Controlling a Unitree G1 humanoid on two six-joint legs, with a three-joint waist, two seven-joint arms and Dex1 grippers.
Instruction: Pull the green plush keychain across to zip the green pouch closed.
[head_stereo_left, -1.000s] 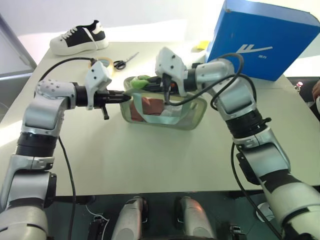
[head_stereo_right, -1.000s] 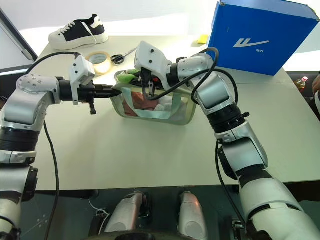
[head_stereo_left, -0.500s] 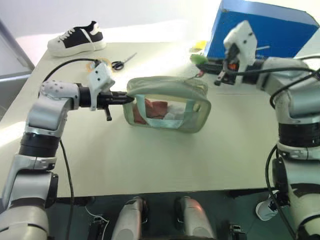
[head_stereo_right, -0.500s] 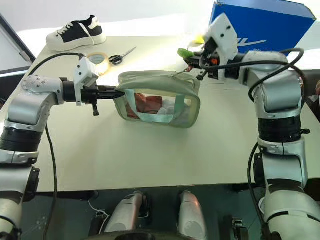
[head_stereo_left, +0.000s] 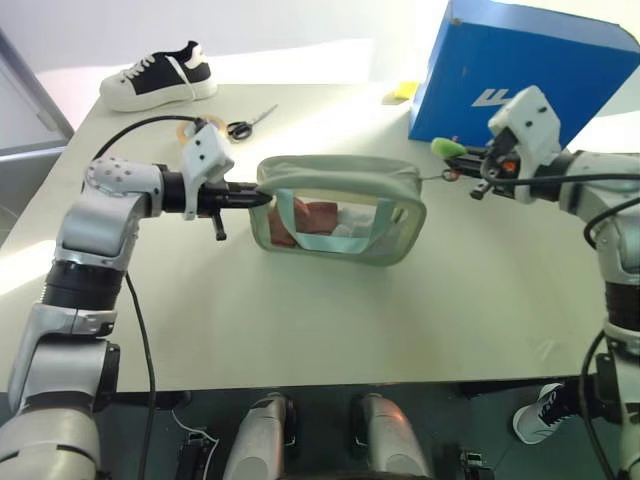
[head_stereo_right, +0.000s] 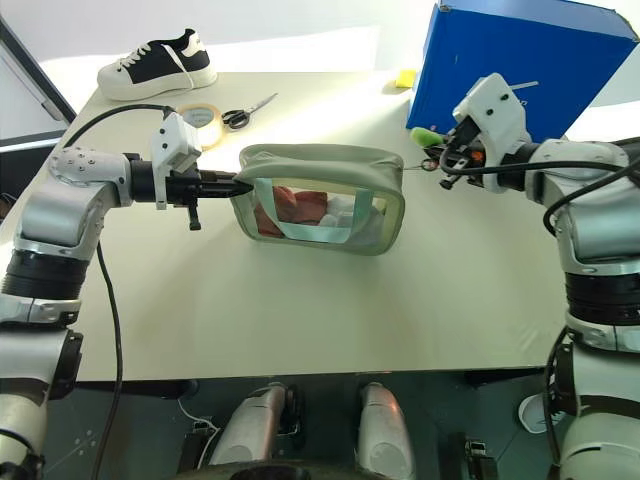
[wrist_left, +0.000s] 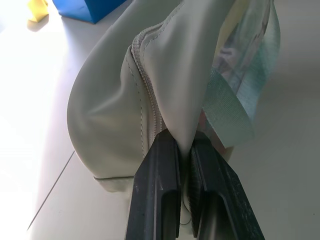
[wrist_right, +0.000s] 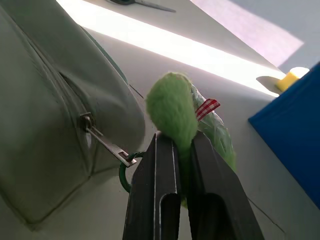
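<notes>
Our left gripper (wrist_left: 184, 150) was clamped on the fabric at the left end of the green pouch (head_stereo_left: 340, 208), holding it just above the table (head_stereo_left: 300, 320). Our right gripper (wrist_right: 182, 145) was pinched tight on the green plush keychain (wrist_right: 172, 107), drawn out past the pouch's right end, its metal zipper pull (wrist_right: 107, 145) stretched taut. Behind the right gripper stood the blue box (head_stereo_left: 520, 75). Scissors (head_stereo_left: 250, 122) and a sneaker (head_stereo_left: 160, 75) lay well beyond.
</notes>
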